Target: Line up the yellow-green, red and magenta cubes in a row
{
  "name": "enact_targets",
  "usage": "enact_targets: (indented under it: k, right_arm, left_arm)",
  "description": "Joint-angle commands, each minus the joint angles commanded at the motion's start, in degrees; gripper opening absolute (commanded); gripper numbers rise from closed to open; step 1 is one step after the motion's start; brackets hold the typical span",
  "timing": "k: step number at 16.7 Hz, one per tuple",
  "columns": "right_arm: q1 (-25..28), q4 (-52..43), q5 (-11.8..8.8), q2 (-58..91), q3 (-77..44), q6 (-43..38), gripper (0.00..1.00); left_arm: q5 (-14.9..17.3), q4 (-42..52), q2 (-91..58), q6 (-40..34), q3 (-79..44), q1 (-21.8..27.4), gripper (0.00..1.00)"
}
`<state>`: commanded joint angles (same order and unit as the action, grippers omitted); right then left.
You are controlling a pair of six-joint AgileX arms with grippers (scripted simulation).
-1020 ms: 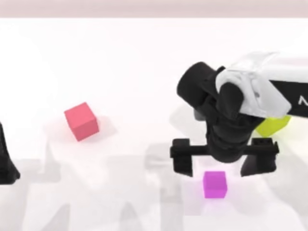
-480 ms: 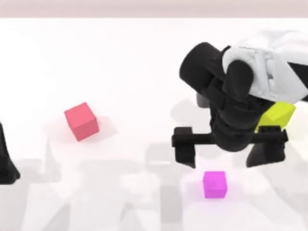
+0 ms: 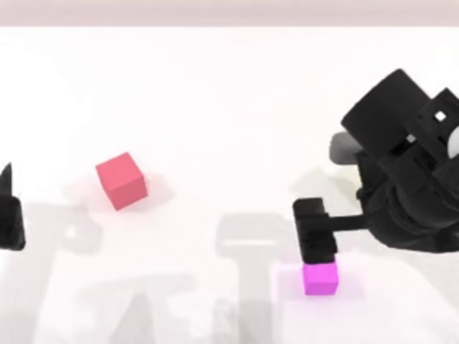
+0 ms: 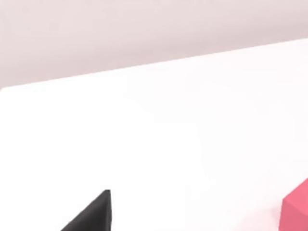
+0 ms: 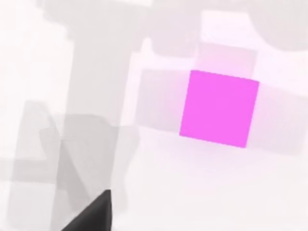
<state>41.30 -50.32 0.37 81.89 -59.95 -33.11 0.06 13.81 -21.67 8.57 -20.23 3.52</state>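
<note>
My right end effector point(image 3: 373, 233) hangs just above the magenta cube point(image 3: 320, 278), one finger point(image 3: 315, 231) visible; whether it's open, I can't tell. Red cube point(image 3: 121, 180) sits far left.

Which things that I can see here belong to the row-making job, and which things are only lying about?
Belonging to the job:
- red cube
- magenta cube
- right gripper, above the magenta cube
- yellow-green cube: not visible now

Only there:
- white table
- left gripper, parked at the table's left edge
</note>
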Motion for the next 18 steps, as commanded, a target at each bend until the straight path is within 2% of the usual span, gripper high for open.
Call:
enact_targets:
  k: [3,6,12,18]
  right_arm:
    - [-2.59,8.21,-0.44,-15.69,11.62,5.46,1.0]
    - [-7.55,17.49,-0.88,-33.15,24.77,11.77,1.0]
    - [-22.38,34.87,-1.09,-61.58,46.93,23.76,1.0]
    - [-36.95,47.49,-0.53,-78.61,58.06,31.61,1.0]
  left_arm:
    - [-0.08,9.53,-17.55,5.79,-13.82,2.25,1.0]
    - [-0.12,20.03,-37.46,12.07,-28.32,4.74,1.0]
    - [-0.06,39.66,-72.56,23.76,-54.82,9.5,1.0]
    - [0.04,51.76,-94.17,31.53,-73.64,12.69,1.0]
